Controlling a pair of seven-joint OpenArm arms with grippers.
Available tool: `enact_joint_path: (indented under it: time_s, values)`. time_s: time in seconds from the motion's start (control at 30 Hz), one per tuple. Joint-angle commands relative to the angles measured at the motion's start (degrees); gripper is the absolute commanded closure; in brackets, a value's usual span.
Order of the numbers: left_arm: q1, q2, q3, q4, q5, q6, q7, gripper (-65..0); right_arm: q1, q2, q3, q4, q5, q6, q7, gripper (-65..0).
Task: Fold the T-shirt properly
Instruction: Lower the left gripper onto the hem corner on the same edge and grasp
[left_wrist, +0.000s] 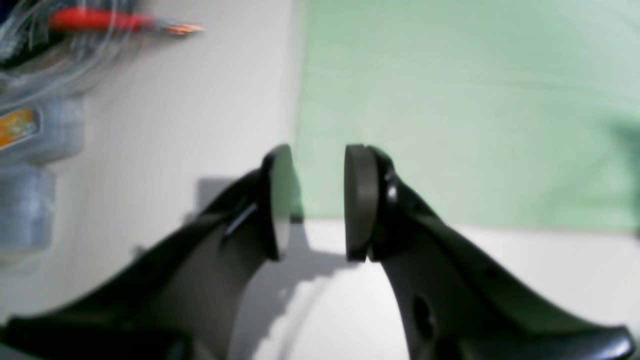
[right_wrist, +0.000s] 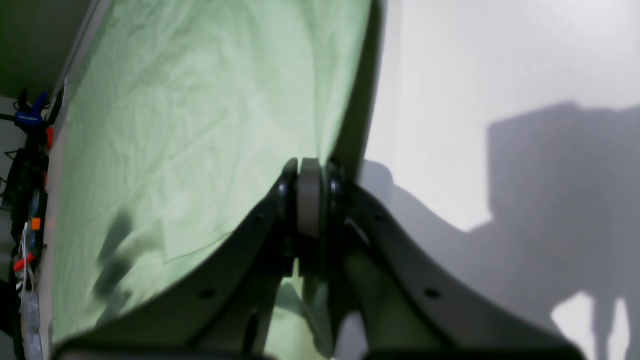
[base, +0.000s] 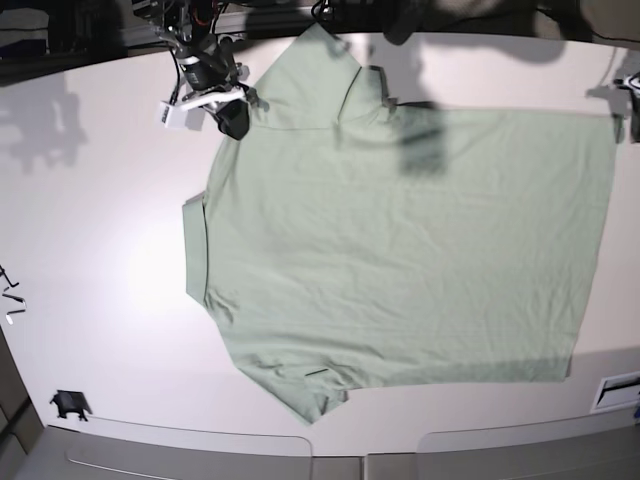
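Observation:
The pale mint-green T-shirt (base: 400, 250) lies spread flat on the white table (base: 100, 250), with its neck band toward the left of the base view. At the top left, my right gripper (base: 232, 118) sits on the upper sleeve. In the right wrist view the right gripper (right_wrist: 310, 195) is shut on the T-shirt (right_wrist: 175, 125), whose fabric rises taut to the pads. My left gripper (left_wrist: 319, 195) stands open just above a hem corner of the T-shirt (left_wrist: 450, 100), with nothing between its pads. In the base view it barely shows at the right edge.
A red-handled tool (left_wrist: 100, 20) and clear plastic containers (left_wrist: 30, 150) lie beyond the table's edge near the left gripper. Cables and clips (right_wrist: 30, 150) line the far side. A small black object (base: 68, 403) sits near the front left corner.

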Motion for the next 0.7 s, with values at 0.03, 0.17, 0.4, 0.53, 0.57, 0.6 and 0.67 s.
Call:
enact_joint_path:
  time_s: [0.03,0.17,0.4,0.53,0.57,0.6,0.67]
  values:
    - [-3.15,-3.56,-0.52,-7.67,-2.03,0.22,-0.92,-16.2,-0.52,-0.24,-0.17,0.0,1.46,0.2,-1.33,0.0]
    - [-10.05,-7.21,-0.5,-26.62,-8.31,-0.26,1.05,-19.1,-0.52,-0.26,-0.17,0.0,1.49,0.2,-1.33,0.0]
    - [-16.24,-8.09,0.28,-45.99,-22.67,-8.26,8.39,-34.6,-0.52,-0.26,-0.17,0.0,1.46,0.17,-1.36,0.0]
    - [-16.41,-7.45,5.2,-46.51,-23.21,-8.26,8.79,-34.6,-0.52,-0.26,-0.2,0.0,1.51,0.2,-1.33,0.0]
    - [-16.41,-7.48,6.91,-46.4,-23.21,-8.26,8.79,-34.6,-0.52,-0.26,-0.17,0.0,1.49,0.2,-1.33,0.0]
    - [-16.41,-7.45,8.59,-46.21,-23.19,-8.26,8.85,-34.6,-0.52,-0.26,-0.17,0.0,1.51,0.2,-1.33,0.0]
    - [-16.83,-7.26,11.61,-45.35,-23.21,-8.24,10.27,-34.6,-0.52,-0.26,-0.17,0.0,1.49,0.2,-1.33,0.0]
